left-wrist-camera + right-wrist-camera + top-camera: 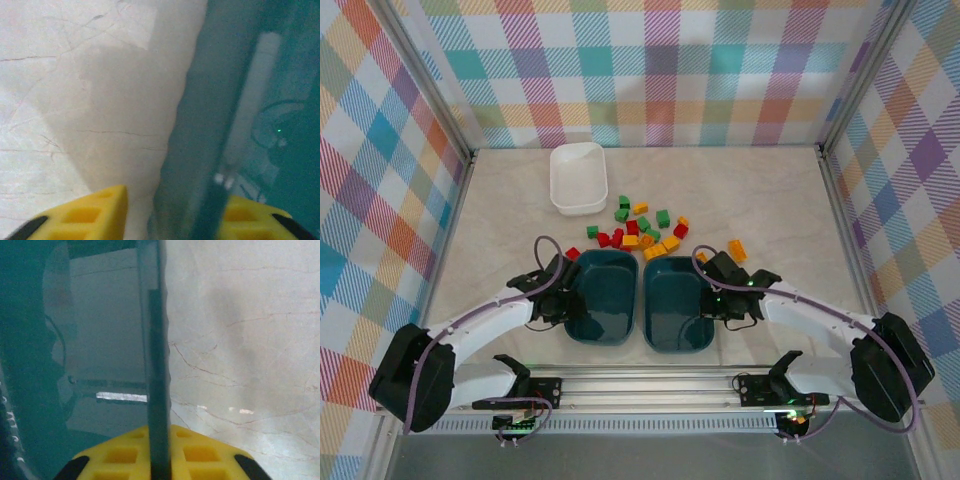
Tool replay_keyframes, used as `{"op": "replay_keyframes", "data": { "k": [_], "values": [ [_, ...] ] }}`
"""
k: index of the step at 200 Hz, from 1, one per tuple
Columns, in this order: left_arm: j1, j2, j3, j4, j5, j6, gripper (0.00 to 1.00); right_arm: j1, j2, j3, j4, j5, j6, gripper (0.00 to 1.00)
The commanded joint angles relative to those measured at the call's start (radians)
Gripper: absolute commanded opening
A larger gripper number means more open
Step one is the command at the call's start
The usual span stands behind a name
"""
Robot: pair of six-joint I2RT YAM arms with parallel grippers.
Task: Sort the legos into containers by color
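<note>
Two dark teal tubs stand side by side near the arms, the left tub [605, 290] and the right tub [677, 305]. My left gripper [563, 297] [170, 220] is open and straddles the left tub's left wall [200, 150], with a gap beside the outer finger. My right gripper [718, 300] [160, 460] is shut on the right tub's right wall [156, 365]. Beyond the tubs, green [623, 208], red [603, 239] and orange legos [642, 241] lie scattered. The white tub [577, 177] sits further back.
An orange lego [736, 248] lies apart, just behind my right gripper. A red lego [572, 253] sits at the left tub's far corner. Plaid walls close in the table [790, 200] on three sides; a metal rail runs along the near edge.
</note>
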Motion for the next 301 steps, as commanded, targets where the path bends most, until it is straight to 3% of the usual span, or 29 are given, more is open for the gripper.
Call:
{"op": "replay_keyframes", "data": {
  "k": [1,14,27,70,101,126,170,204,231,272,301],
  "values": [
    [-0.021,-0.021,0.062,-0.042,-0.005,0.053,0.21,0.006,-0.049,-0.009,0.001,0.027,-0.005,0.07],
    [-0.029,-0.042,0.083,-0.078,-0.003,0.069,0.07,0.006,-0.084,-0.005,-0.021,0.032,-0.015,0.02],
    [-0.037,-0.072,0.108,-0.106,0.010,0.068,0.00,0.005,-0.122,0.001,-0.047,0.040,-0.019,0.00],
    [-0.071,-0.217,0.199,-0.151,0.019,0.024,0.00,0.006,-0.218,0.098,-0.128,0.085,-0.047,0.00],
    [-0.070,-0.160,0.370,-0.157,-0.035,0.049,0.00,-0.018,-0.168,0.272,-0.136,0.155,-0.128,0.00],
    [-0.039,0.047,0.603,-0.147,-0.072,0.112,0.00,-0.148,-0.090,0.394,-0.043,0.117,-0.200,0.00],
    [0.081,0.513,1.101,-0.157,-0.003,0.181,0.00,-0.416,0.127,0.561,0.097,0.010,-0.258,0.00],
    [0.103,0.919,1.539,-0.246,-0.044,0.258,0.00,-0.535,0.335,0.665,0.210,-0.056,-0.268,0.00],
    [0.122,1.163,1.837,-0.271,-0.081,0.277,0.00,-0.559,0.485,0.764,0.296,-0.039,-0.292,0.00],
    [0.131,1.338,2.005,-0.244,-0.195,0.320,0.00,-0.580,0.758,1.022,0.221,-0.041,-0.339,0.00],
    [0.162,1.387,2.024,-0.250,-0.167,0.341,0.00,-0.607,0.916,1.172,0.155,-0.112,-0.381,0.00]
  ]
}}
